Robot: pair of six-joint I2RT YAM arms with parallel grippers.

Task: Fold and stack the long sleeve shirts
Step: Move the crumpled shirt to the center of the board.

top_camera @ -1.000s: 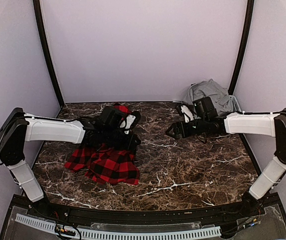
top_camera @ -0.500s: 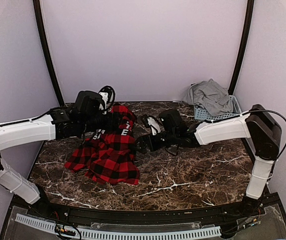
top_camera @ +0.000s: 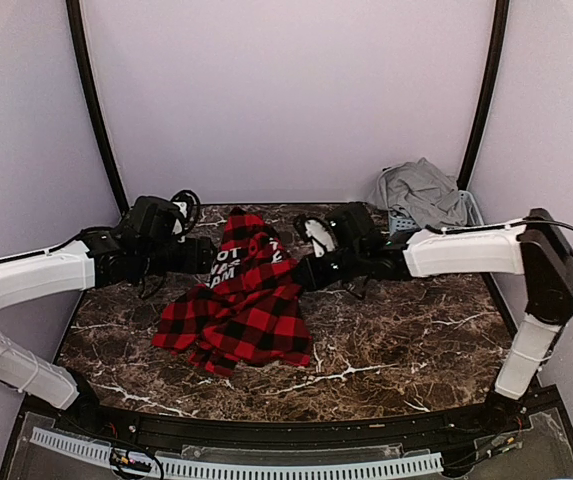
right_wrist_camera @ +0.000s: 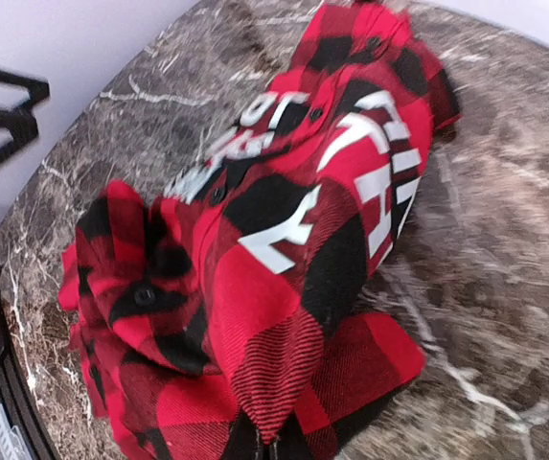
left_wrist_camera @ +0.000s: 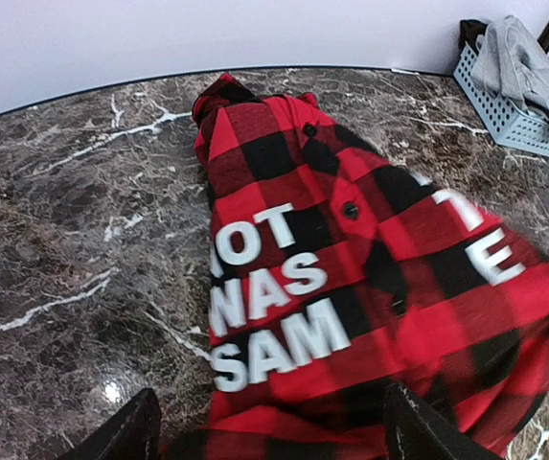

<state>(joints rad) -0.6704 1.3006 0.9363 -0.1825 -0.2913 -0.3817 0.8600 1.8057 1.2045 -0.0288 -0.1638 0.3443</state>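
Observation:
A red-and-black check long sleeve shirt [top_camera: 244, 305] with white block letters lies crumpled on the marble table, its lettered part [left_wrist_camera: 284, 287] spread out in the left wrist view. My left gripper [top_camera: 206, 256] is at the shirt's left edge, open, its fingers [left_wrist_camera: 132, 433] wide apart over the cloth [left_wrist_camera: 351, 230]. My right gripper [top_camera: 302, 273] is at the shirt's right edge, shut on a raised fold of the check cloth [right_wrist_camera: 279, 383]. A plain grey shirt [top_camera: 421, 190] sits heaped in the basket at the back right.
The pale blue slatted basket [top_camera: 468, 214] stands in the back right corner against the wall, also seen in the left wrist view as the basket [left_wrist_camera: 504, 107]. Black posts run up both back corners. Bare marble table [top_camera: 416, 330] lies right of the shirt.
My left gripper has let go of the shirt, opened and drawn back to the left. My right gripper has swung in from the right and shut on the shirt's edge. The shirt has shifted right.

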